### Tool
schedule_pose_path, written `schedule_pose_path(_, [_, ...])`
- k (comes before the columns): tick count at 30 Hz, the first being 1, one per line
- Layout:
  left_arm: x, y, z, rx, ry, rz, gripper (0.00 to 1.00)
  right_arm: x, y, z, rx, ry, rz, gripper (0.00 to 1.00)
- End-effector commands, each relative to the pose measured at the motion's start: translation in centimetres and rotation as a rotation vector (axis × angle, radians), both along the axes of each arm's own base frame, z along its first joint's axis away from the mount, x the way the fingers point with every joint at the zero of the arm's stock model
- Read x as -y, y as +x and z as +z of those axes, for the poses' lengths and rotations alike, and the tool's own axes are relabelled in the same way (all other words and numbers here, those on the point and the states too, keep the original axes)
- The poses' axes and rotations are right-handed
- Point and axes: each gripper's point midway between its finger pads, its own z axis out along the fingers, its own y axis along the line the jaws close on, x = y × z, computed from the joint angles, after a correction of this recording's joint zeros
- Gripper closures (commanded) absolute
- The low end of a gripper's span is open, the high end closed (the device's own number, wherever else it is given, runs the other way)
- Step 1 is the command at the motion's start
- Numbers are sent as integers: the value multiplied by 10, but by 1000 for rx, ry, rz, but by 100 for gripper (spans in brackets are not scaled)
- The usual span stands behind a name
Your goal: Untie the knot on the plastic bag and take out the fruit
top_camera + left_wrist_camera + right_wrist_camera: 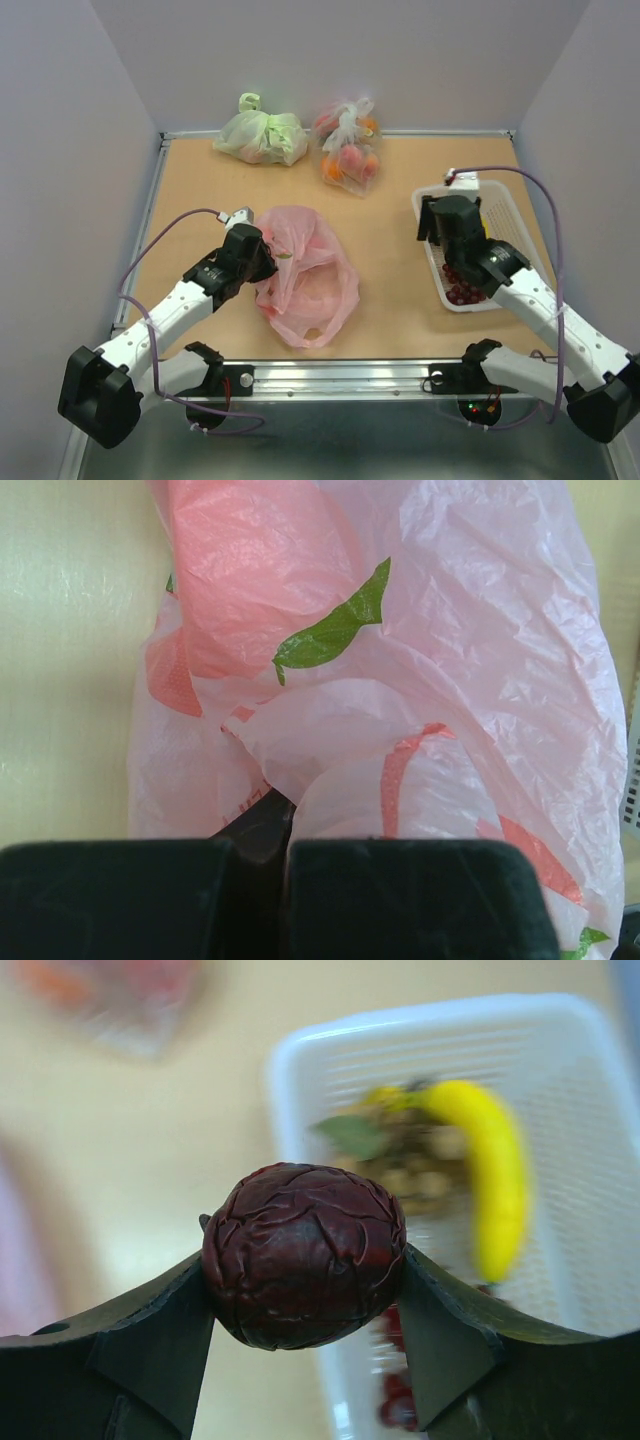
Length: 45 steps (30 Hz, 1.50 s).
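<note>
Right jaws clenched on a dark-red fruit (303, 1255) over the basket's (497, 205) left rim; released here it may roll onto the worktop (390, 260). Left jaws at plastic bag (305, 280), left of basket, grip unclear.

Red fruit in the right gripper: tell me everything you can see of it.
The red fruit is roundish and dark red, almost maroon, with a deeply wrinkled, slightly glossy skin like a dried date. It is clamped between the two fingers of the right gripper, one pressing each side, and touches nothing else. Behind it, blurred, lies the white basket with a banana in it.
</note>
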Motion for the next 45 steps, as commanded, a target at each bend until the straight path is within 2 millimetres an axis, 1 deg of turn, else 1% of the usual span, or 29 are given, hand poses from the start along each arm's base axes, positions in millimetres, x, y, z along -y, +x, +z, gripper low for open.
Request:
schedule_pose_path(1, [4,5,24,61,-22,-29,100,77,3,15,45,-42,-266,76])
schedule_pose_path(2, [4,4,24,62,-21,-33,100,100,7,12,31,-41,-336,76])
schedule_pose_path(4, [4,3,25,61,-24,-38,100,104,12,3,-11,-2,-314,76])
schedule_pose_path(7, [5,2,26,61,-24,-46,100,96,17,-14,-70,50,-279,75])
schedule_pose_path(10, [6,2,28,62,-32,-53,100,91,14,-39,-130,76,-287,67])
schedule_pose_path(11, [8,2,28,61,-36,-58,100,91,13,-44,-141,79,-295,61])
schedule_pose_path(12, [8,2,29,61,-38,-62,100,93,10,-55,-165,80,-316,41])
schedule_pose_path(15, [10,1,30,59,-39,-71,100,96,5,-61,-174,84,-338,4])
schedule_pose_path(17, [9,0,29,56,-34,-74,100,93,6,-55,-166,87,-312,0])
schedule_pose_path(21, [9,-1,27,51,-33,-74,100,71,14,-18,-114,118,-146,0])
schedule_pose_path(22, [8,-1,27,52,-31,-72,100,56,17,-1,-92,141,-56,0])
schedule_pose_path(23, [8,-2,27,52,-32,-73,100,49,19,6,-83,159,-16,0])
schedule_pose_path(25, [7,-3,27,49,-31,-70,100,17,22,24,-82,219,147,0])
schedule_pose_path(28, [5,-7,28,42,-31,-68,100,-19,22,35,-98,279,282,0])
schedule_pose_path(29, [4,-8,29,43,-30,-67,97,-27,23,36,-97,279,300,0])
schedule_pose_path(30, [3,-8,34,49,-30,-66,87,-45,22,36,-103,274,342,0])
schedule_pose_path(31, [0,-11,37,48,-24,-60,80,-53,22,36,-104,273,359,0])
schedule_pose_path(32, [-4,-8,46,71,-19,-41,74,-71,20,31,-120,274,401,0])
schedule_pose_path(33, [-8,-11,52,79,-12,-33,63,-83,16,29,-133,284,437,0])
schedule_pose_path(34, [-13,-10,57,95,3,-17,57,-101,8,25,-151,291,486,0])
schedule_pose_path(35, [-16,-11,62,108,9,-10,52,-104,11,21,-158,293,483,0])
schedule_pose_path(36, [-18,-9,76,134,4,-3,45,-120,6,21,-154,298,525,0])
schedule_pose_path(37, [-21,-13,79,129,15,-1,35,-128,5,8,-187,310,523,0])
schedule_pose_path(38, [-24,-14,85,136,24,-2,31,-137,2,4,-197,315,538,0])
schedule_pose_path(39, [-24,-14,102,166,10,-4,25,-144,3,3,-186,332,540,0])
schedule_pose_path(41, [-28,-21,113,163,21,-11,19,-146,5,-14,-211,338,507,0])
schedule_pose_path(42, [-29,-21,130,195,9,-11,14,-148,7,-17,-208,344,497,0])
schedule_pose_path(44, [-35,-26,144,218,15,-4,10,-149,6,-32,-242,348,473,0])
schedule_pose_path(45, [-37,-26,160,252,7,0,9,-151,6,-36,-250,348,477,0])
